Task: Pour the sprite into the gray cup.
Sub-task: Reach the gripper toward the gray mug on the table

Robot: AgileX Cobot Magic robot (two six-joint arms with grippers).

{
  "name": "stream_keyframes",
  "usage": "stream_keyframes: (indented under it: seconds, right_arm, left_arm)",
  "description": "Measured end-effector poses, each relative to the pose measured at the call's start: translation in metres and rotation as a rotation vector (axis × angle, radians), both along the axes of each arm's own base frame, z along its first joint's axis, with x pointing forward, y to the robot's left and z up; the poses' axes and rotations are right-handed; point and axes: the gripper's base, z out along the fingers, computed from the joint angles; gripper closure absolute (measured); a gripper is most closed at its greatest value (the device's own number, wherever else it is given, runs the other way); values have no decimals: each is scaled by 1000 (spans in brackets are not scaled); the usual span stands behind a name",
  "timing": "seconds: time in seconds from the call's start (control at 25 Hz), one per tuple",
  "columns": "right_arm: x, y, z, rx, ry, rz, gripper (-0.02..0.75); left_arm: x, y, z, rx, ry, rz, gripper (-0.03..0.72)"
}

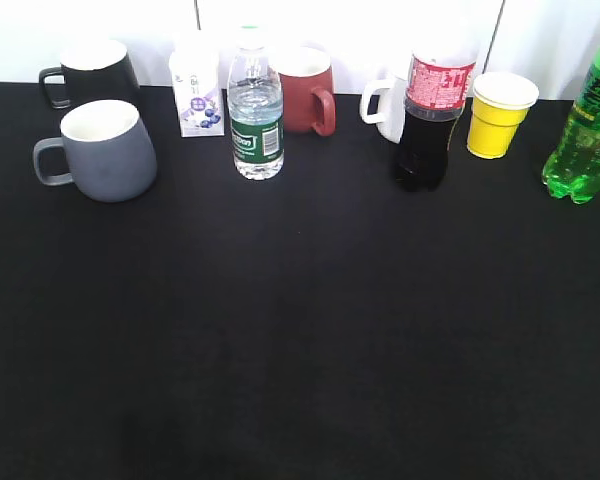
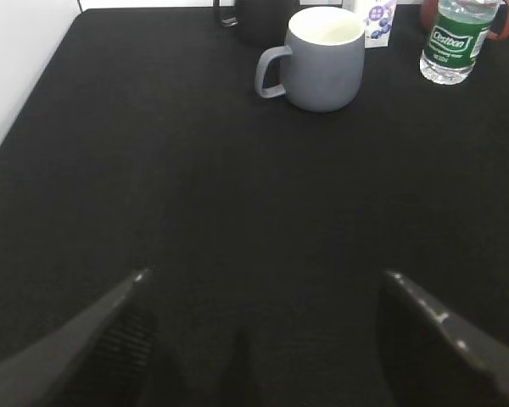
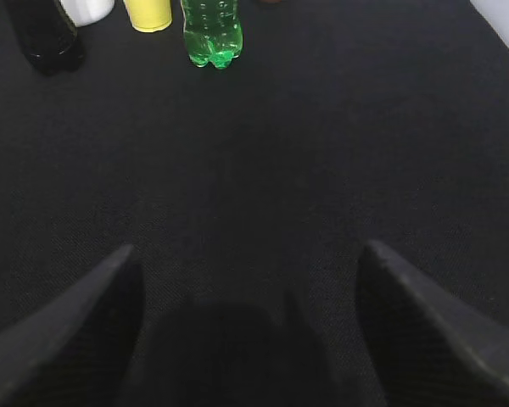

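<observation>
The green sprite bottle (image 1: 587,130) stands upright at the far right edge of the exterior view; its lower part shows at the top of the right wrist view (image 3: 211,32). The gray cup (image 1: 105,150) stands upright at the left with its handle pointing left, and it also shows in the left wrist view (image 2: 324,58). My left gripper (image 2: 263,275) is open and empty over bare black cloth, well short of the cup. My right gripper (image 3: 248,248) is open and empty, well short of the sprite. Neither gripper shows in the exterior view.
Along the back stand a black mug (image 1: 92,68), a small white carton (image 1: 197,92), a clear water bottle (image 1: 255,118), a dark red mug (image 1: 306,92), a white mug (image 1: 385,105), a cola bottle (image 1: 427,125) and a yellow cup (image 1: 499,113). Black cloth (image 1: 300,340) covers the table.
</observation>
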Motion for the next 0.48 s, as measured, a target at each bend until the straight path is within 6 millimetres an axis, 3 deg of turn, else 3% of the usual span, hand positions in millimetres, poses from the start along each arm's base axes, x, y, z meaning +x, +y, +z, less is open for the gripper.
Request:
stream_keyframes:
  seconds: [0.24, 0.32, 0.4, 0.48]
  right_arm:
    - [0, 0, 0, 0, 0, 0, 146]
    - [0, 0, 0, 0, 0, 0, 146]
    - [0, 0, 0, 0, 0, 0, 146]
    - [0, 0, 0, 0, 0, 0, 146]
  left_arm:
    - [0, -1, 0, -7, -2, -5, 104]
    - [0, -1, 12, -20, -101, -6, 118]
    - [13, 0, 32, -32, -285, 6, 120]
    - [43, 0, 37, -41, -376, 22, 120]
